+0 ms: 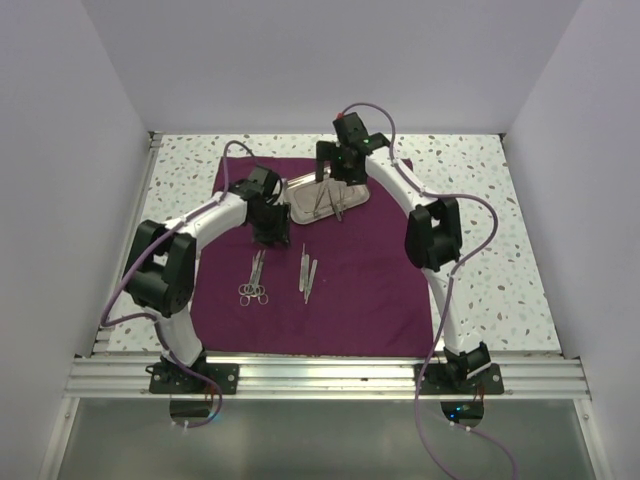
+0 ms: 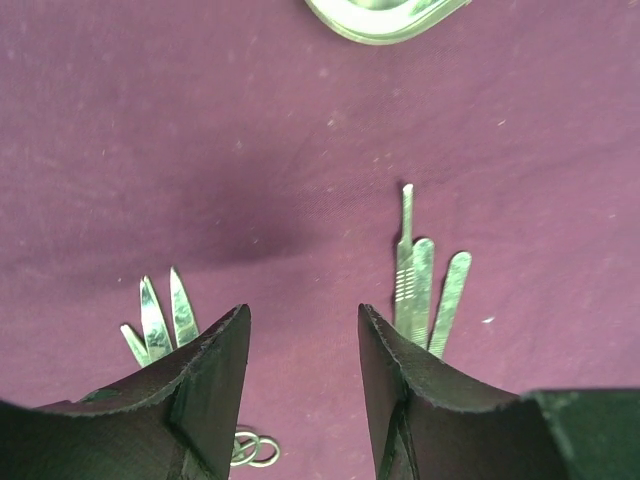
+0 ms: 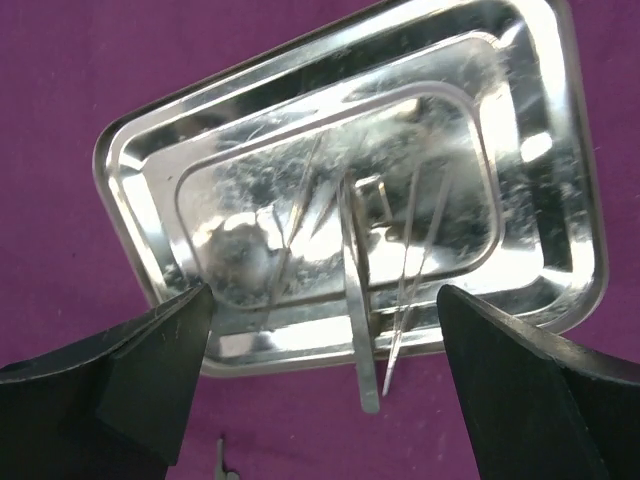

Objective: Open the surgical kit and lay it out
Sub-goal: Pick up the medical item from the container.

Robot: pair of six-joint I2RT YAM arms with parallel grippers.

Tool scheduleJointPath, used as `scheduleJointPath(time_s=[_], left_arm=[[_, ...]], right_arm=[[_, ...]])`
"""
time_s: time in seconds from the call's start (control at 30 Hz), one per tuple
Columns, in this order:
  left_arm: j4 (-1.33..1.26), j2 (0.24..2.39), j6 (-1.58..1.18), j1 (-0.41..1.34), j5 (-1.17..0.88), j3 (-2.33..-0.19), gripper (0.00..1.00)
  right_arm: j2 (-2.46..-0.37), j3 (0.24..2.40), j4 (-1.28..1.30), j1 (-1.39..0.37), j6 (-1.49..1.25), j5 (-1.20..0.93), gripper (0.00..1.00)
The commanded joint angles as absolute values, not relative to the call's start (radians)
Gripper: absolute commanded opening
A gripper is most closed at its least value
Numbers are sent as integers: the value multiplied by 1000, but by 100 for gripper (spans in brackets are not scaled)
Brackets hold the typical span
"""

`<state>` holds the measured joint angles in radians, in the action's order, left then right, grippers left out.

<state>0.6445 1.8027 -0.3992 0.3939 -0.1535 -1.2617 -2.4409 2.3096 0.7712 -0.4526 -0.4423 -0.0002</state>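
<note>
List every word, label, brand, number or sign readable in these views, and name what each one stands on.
None: no text can be read in any view.
The steel tray shows only reflections and scratches.
The maroon cloth is plain.
The ridged handle lying on the cloth shows grooves, no letters; any engraving on the other instruments is too small to tell.

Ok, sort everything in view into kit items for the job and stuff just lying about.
Job:
purple cloth
steel tray
thin instruments in the tray
ring-handled instruments on the cloth
flat-handled tools beside them

Not the job:
speckled table
aluminium rail
</note>
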Motion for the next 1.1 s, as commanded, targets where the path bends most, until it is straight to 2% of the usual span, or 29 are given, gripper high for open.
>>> scheduleJointPath(time_s=[0.0,0.27,0.4,0.47,0.5,0.57,0.6,0.63,0.83,1.07], left_arm=[[623,1809,-373,387,-190,-1321,50],[632,1769,-370,387,-192,-1304,50],[630,1738,-371,387,-184,-1267,50],[626,1718,-373,387,-184,-1253,50],[621,1707,-376,387,-186,-1237,50],[617,1701,-377,387,-190,-1215,50],[614,1697,-377,387,-193,-1207,50],[614,1697,-377,387,-196,-1203,49],[620,1675,-376,387,-189,-1186,49],[615,1669,-365,387,-181,-1164,49]], right_arm=[[-2413,2349,873,-462,-457,-49,98],[-2290,2157,821,-463,-445,-31,98],[-2289,2132,859,-474,-434,18,92],[-2293,2123,867,-472,-433,32,83],[-2298,2115,862,-474,-430,32,73],[-2302,2115,854,-474,-430,35,60],[-2315,2121,851,-472,-428,37,48],[-2322,2129,851,-472,-426,40,44],[-2391,2195,870,-472,-425,52,34],[-2434,2200,862,-476,-433,55,33]])
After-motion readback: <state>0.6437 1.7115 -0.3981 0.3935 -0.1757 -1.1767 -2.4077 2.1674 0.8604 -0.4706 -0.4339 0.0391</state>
